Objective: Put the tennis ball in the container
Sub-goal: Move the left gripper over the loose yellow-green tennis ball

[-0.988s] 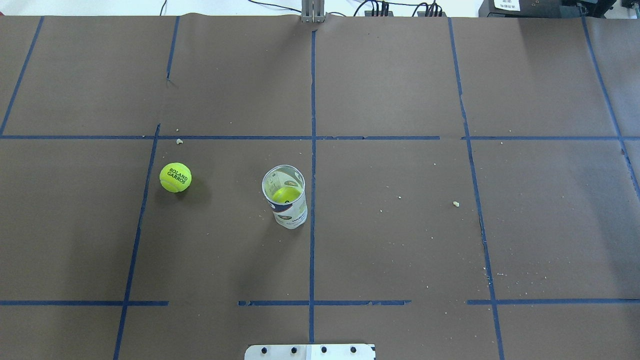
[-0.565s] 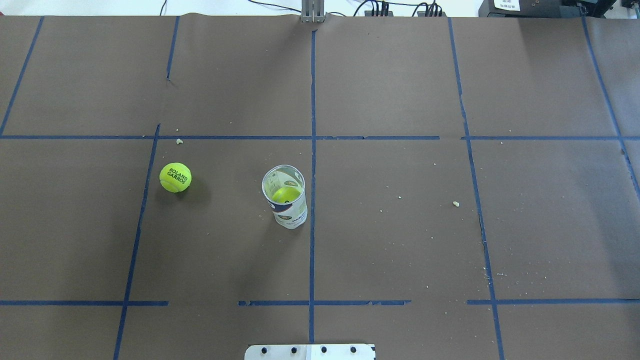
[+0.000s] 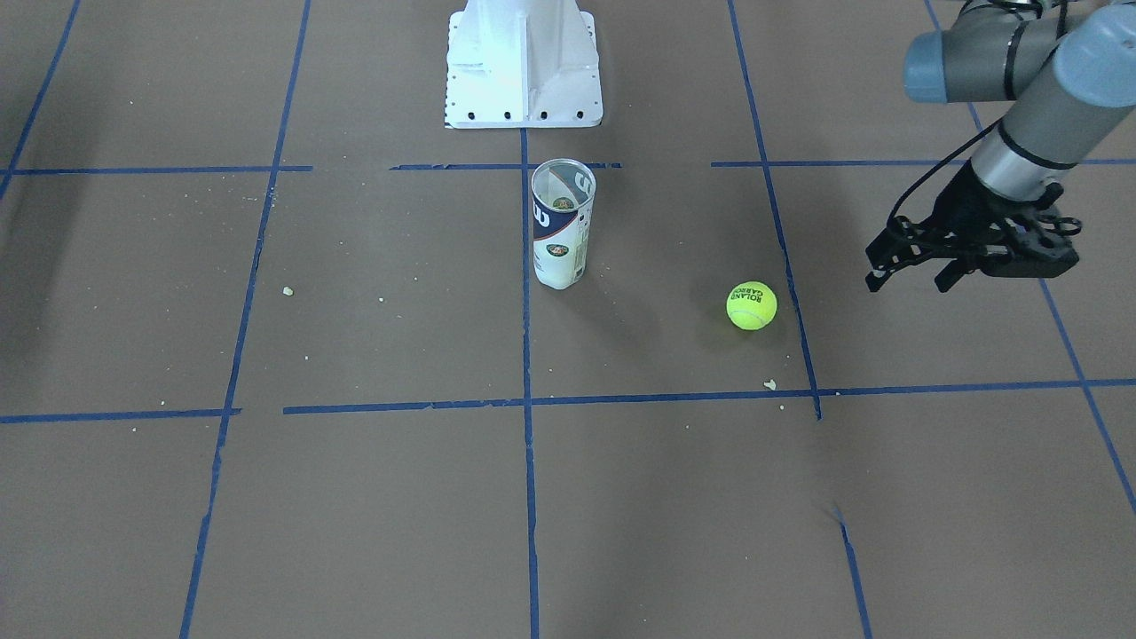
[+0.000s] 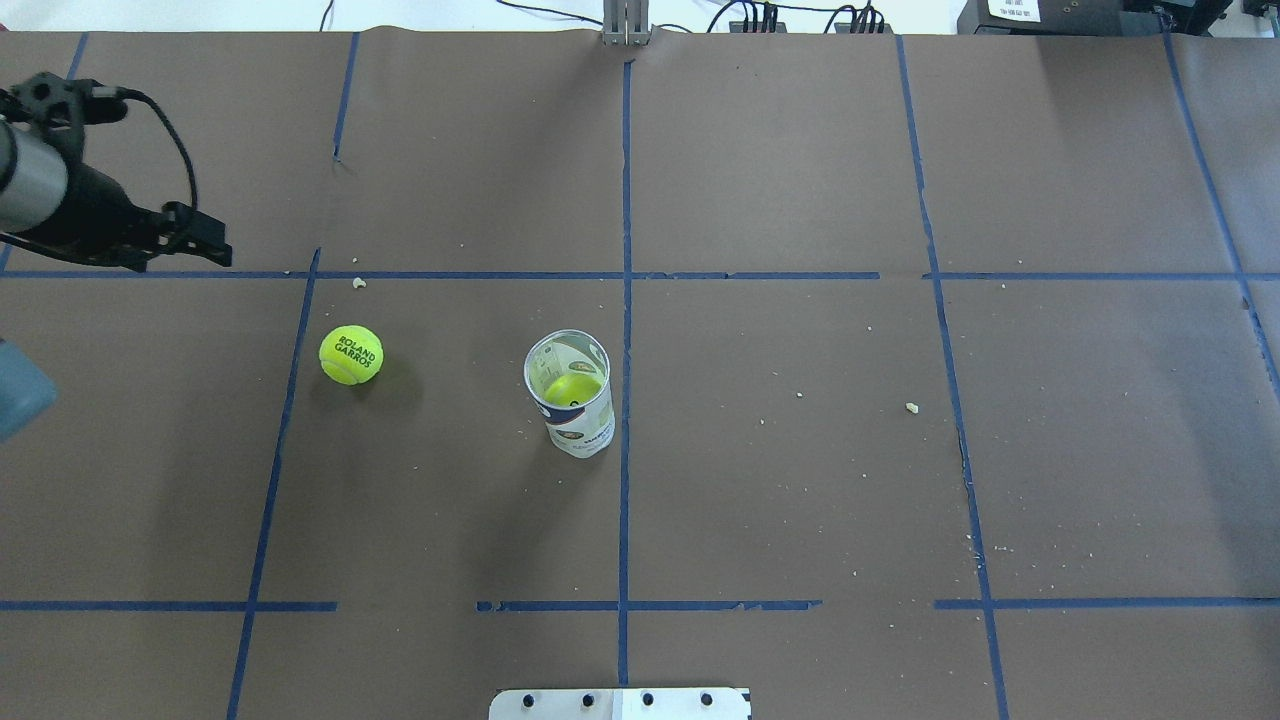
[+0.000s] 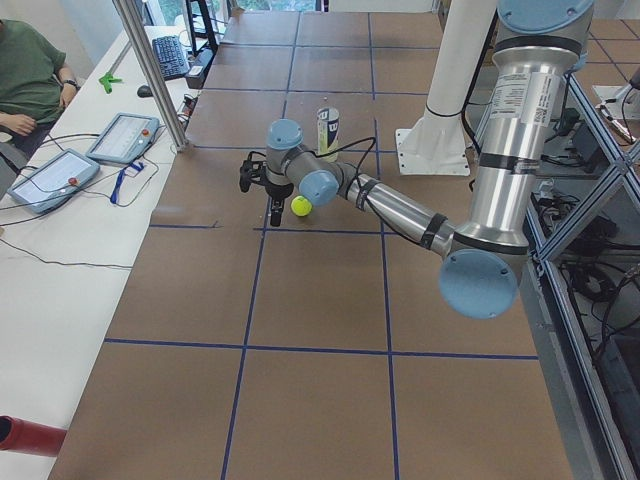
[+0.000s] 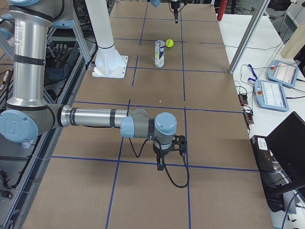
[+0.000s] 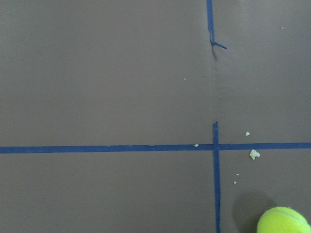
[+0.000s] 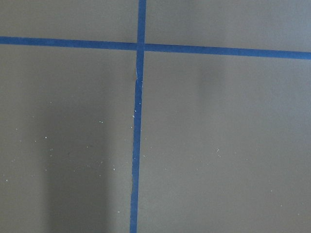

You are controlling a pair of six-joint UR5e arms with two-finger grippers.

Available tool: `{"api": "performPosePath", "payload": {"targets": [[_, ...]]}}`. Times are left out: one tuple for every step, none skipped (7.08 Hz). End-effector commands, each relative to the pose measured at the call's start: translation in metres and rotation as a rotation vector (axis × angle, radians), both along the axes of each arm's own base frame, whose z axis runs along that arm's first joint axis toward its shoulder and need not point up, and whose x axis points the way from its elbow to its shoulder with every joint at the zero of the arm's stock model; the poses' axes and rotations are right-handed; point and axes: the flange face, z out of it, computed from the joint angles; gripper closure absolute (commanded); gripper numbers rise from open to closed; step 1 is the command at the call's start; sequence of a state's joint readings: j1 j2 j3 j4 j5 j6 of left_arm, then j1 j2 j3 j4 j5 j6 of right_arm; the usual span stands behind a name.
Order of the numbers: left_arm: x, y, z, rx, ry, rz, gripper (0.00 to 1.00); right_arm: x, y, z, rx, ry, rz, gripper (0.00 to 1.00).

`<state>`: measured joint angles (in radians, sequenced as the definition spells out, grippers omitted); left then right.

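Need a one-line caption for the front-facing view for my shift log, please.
Left gripper, open and empty, hangs above the table near the tennis ball; the container stands upright, apart from both.

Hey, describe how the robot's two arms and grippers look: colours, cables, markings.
The left arm and right arm are silver metal tubes with rounded blue-grey joint caps and black bands. A white printed label, too small to read, sits on the left arm's large segment. The left gripper and right gripper are black two-finger units, each with a looping black cable.
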<state>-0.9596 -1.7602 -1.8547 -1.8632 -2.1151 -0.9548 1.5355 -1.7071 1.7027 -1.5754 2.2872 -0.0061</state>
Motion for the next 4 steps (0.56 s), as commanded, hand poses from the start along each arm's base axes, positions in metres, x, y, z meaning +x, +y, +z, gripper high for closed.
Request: {"api": "performPosePath", "payload": {"targets": [[0.072, 0.012, -0.014, -0.049, -0.009, -0.023, 0.0, 0.0, 0.0, 0.0, 0.0, 0.0, 0.0, 0.0], [0.101, 0.018, -0.012, -0.064, -0.027, -0.03, 0.0, 0.0, 0.0, 0.0, 0.0, 0.0, 0.0, 0.0], [0.119, 0.025, -0.01, -0.075, -0.038, -0.033, 0.0, 0.0, 0.0, 0.0, 0.0, 0.0, 0.0, 0.0], [0.128, 0.025, -0.013, -0.082, -0.035, -0.032, 0.0, 0.0, -0.001, -0.001, 0.001, 0.0, 0.0, 0.0]]}}
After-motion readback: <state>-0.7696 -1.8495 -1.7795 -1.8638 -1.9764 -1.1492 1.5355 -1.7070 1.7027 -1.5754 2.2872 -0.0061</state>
